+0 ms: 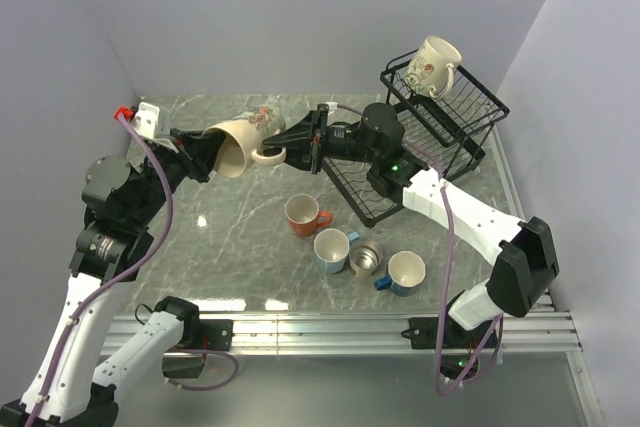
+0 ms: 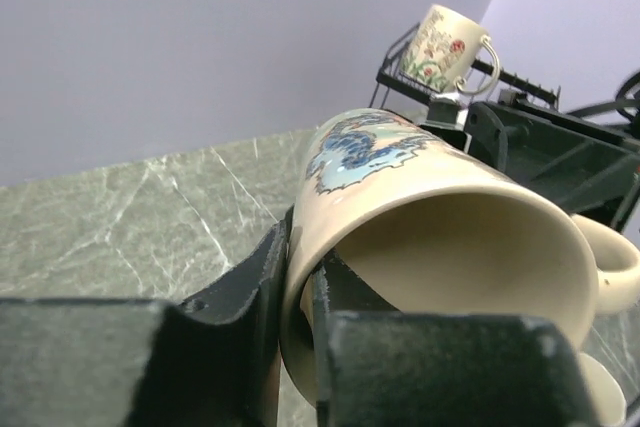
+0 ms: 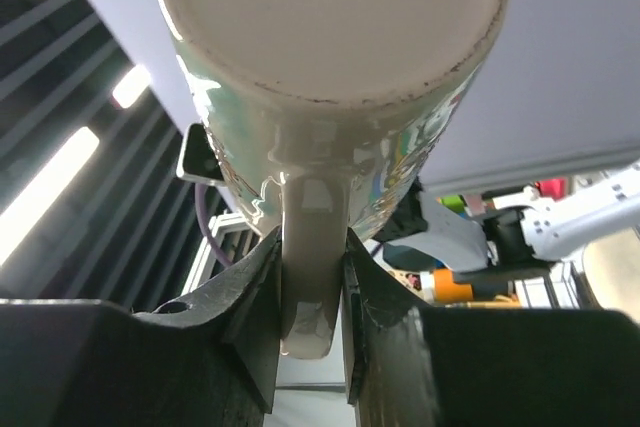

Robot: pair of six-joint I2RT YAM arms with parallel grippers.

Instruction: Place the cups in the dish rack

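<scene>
A cream mug with a blue-green picture (image 1: 245,135) hangs on its side above the table, held from both ends. My left gripper (image 1: 218,155) is shut on its rim, one finger inside and one outside, as the left wrist view (image 2: 300,297) shows on the mug (image 2: 440,197). My right gripper (image 1: 283,154) is shut on the mug's handle (image 3: 310,277). The floral cream mug (image 1: 435,65) sits in the upper basket of the black wire dish rack (image 1: 470,137). An orange mug (image 1: 303,215), two blue mugs (image 1: 331,249) (image 1: 405,271) and a steel cup (image 1: 365,258) stand on the table.
The marble table (image 1: 230,247) is walled at the back and both sides. A white and red fitting (image 1: 145,115) sits on my left arm's wrist. The rack's lower tray (image 1: 365,197) reaches toward the standing cups.
</scene>
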